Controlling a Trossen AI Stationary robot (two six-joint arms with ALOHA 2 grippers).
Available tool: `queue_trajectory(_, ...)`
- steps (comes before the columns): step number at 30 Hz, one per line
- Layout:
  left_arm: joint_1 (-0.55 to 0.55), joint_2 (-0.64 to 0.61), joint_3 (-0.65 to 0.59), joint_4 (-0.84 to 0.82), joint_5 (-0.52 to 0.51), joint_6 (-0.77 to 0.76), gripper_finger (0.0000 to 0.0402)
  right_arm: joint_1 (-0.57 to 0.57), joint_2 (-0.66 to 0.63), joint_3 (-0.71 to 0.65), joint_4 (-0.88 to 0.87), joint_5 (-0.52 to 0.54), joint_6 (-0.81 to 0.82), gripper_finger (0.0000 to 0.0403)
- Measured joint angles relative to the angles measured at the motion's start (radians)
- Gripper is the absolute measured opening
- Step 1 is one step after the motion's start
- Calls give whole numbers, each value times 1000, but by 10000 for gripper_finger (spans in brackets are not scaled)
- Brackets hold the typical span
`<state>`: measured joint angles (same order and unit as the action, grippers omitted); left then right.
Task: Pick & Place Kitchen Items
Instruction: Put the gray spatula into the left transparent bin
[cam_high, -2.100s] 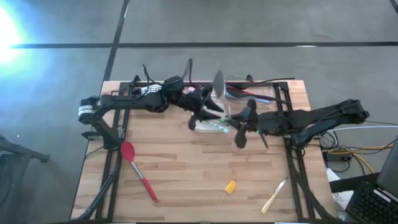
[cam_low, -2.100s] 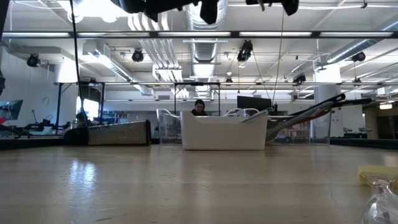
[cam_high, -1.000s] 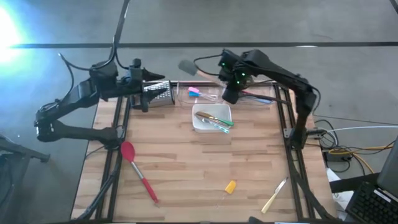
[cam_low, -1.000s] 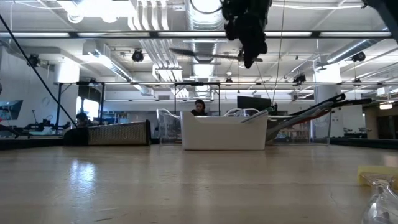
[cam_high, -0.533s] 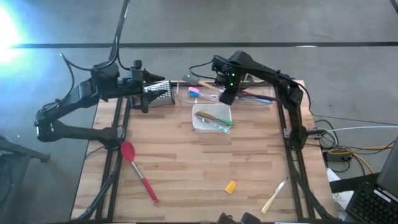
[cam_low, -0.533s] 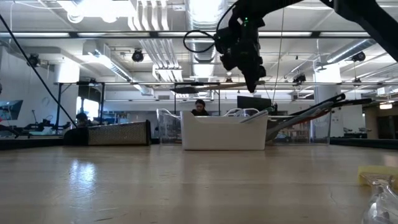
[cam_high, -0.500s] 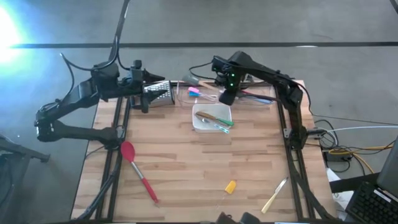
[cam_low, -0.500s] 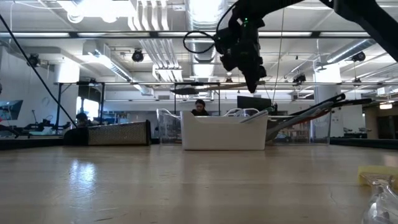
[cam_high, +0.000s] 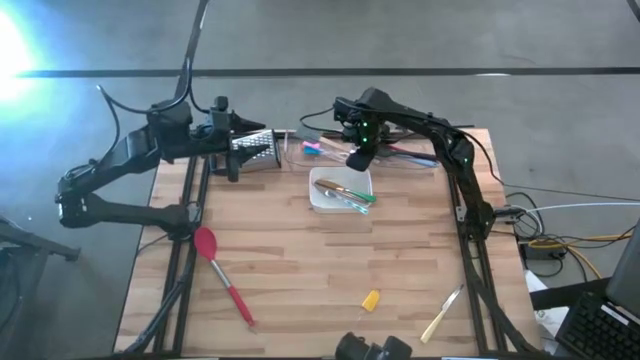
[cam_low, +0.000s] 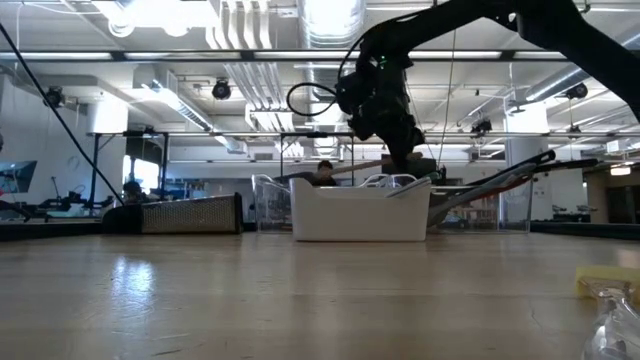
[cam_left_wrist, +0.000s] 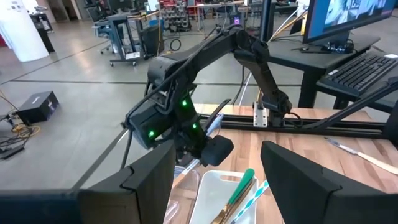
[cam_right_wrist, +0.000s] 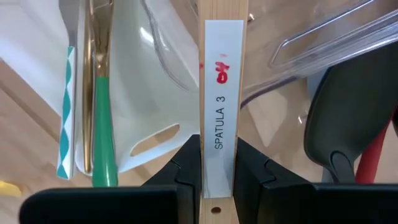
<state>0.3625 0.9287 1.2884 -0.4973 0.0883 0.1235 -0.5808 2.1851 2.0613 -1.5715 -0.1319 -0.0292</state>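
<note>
Right, wooden spatula (cam_right_wrist: 217, 106) labelled "SPATULA 3" is clamped in my right gripper (cam_high: 359, 158), hovering over the white tray's (cam_high: 322, 200) 12 o'clock edge. Left gripper (cam_high: 252, 139), fingers spread wide, sits at 10 o'clock above the grater (cam_high: 258, 152).

We're looking out over a grey concrete floor (cam_high: 420, 35) crossed by dark seams, glare blazing in at one corner. Ducts (cam_low: 330, 20) and strip lights are running overhead, and a desk with a keyboard (cam_left_wrist: 360, 68) is standing nearby.
</note>
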Motion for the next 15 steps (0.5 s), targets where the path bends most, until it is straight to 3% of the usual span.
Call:
queue_trajectory(9,0,0,0,-2,0,11,243,0,2,8,0,0,30,46)
queue_trajectory(15,0,0,0,-8,0,11,243,8,2,7,1,0,27,75)
